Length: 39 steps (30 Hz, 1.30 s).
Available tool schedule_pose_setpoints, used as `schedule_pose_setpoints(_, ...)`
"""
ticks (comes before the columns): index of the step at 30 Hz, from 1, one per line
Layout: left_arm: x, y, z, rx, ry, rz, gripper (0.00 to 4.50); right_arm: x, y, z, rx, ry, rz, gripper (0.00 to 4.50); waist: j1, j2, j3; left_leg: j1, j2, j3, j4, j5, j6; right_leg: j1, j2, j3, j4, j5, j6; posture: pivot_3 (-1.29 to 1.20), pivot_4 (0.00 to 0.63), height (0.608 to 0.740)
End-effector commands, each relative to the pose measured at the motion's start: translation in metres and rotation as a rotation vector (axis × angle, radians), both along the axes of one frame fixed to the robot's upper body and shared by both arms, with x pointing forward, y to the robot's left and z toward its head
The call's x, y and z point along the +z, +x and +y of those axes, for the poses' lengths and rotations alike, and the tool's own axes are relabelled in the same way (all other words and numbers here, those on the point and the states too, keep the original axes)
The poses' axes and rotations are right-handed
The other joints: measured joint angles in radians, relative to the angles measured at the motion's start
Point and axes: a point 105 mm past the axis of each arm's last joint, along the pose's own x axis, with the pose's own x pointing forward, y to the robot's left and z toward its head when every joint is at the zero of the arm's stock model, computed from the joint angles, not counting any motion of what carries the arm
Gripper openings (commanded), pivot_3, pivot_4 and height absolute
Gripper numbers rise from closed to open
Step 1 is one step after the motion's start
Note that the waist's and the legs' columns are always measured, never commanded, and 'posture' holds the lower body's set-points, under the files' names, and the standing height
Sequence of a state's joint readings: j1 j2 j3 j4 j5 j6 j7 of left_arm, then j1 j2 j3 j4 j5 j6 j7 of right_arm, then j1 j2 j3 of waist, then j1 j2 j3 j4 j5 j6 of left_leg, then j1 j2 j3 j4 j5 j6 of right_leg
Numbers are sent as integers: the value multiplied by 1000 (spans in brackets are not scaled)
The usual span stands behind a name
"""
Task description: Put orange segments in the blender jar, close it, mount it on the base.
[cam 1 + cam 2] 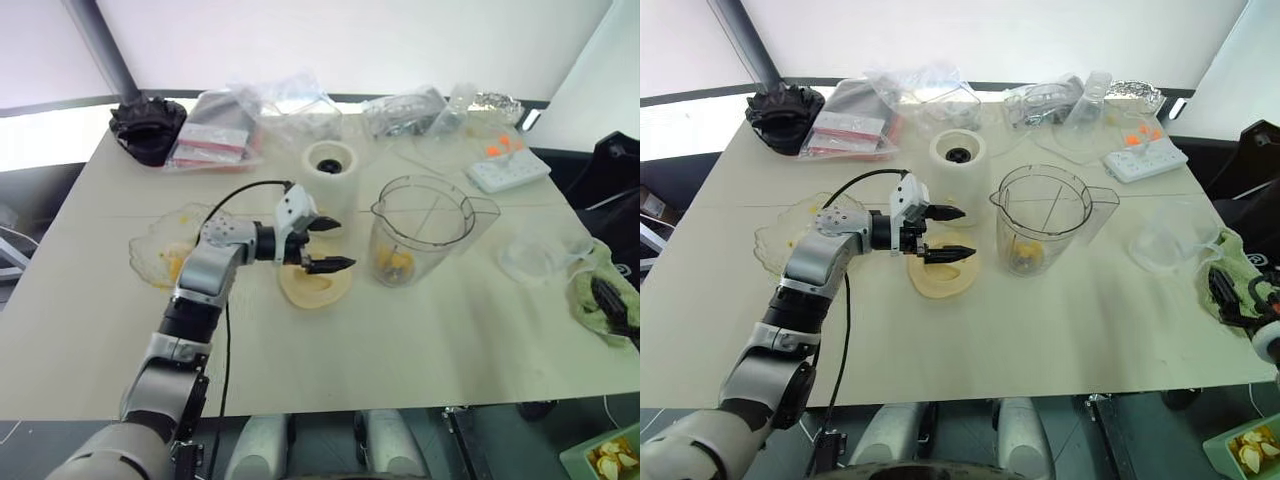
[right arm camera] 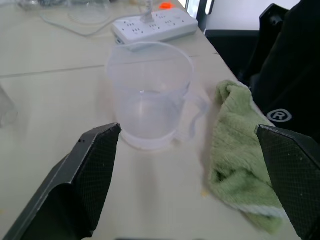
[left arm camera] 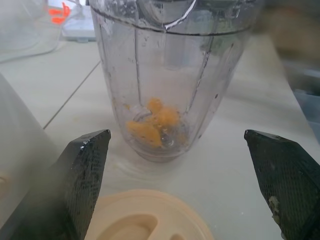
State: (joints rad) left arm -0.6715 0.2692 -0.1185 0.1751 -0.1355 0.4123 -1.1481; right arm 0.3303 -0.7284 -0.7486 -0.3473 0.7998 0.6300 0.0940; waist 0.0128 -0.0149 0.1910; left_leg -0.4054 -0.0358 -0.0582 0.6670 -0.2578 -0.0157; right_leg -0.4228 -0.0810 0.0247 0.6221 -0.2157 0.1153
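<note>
With orange segments (image 1: 396,265) already in the blender jar (image 1: 425,232), my left pincer (image 1: 326,244) hung open over the lid (image 1: 315,285), base (image 1: 329,170) unmounted.

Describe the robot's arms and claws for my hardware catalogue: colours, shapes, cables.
The left arm is built of rounded silver-grey metal segments with dark joints, and a thin black cable loops along it. Its white wrist block carries the left claw, two black pointed fingers with a fine cross-hatched face. The right claw has matching black textured fingers.
</note>
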Motion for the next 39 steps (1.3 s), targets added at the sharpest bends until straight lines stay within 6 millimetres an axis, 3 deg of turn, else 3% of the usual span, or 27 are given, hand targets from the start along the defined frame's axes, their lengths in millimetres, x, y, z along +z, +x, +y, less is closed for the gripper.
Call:
schedule_pose_setpoints(1,6,-5,-4,0,-16,-37,4468,-9,19,-14,-35,2,20,4500,0,2,-1,1,0,1,0,0,0,2,0,0,0,0,0,0,150,740)
schedule_pose_setpoints(9,2,-6,-3,35,-9,-57,4468,-27,39,-41,-135,-16,67,4500,-2,6,-3,2,-2,3,0,0,0,2,0,0,1,0,1,0,150,740)
schedule_pose_setpoints(16,-3,-9,-3,34,11,-78,4468,-33,47,-50,-162,-40,74,4500,-5,7,-3,3,-2,4,0,0,0,2,0,0,2,0,1,0,150,740)
schedule_pose_setpoints(39,-2,-6,3,46,54,-129,4468,-41,80,-56,-218,32,-2,4500,-26,7,-3,3,-2,4,-1,0,0,2,0,0,2,0,1,0,150,740)
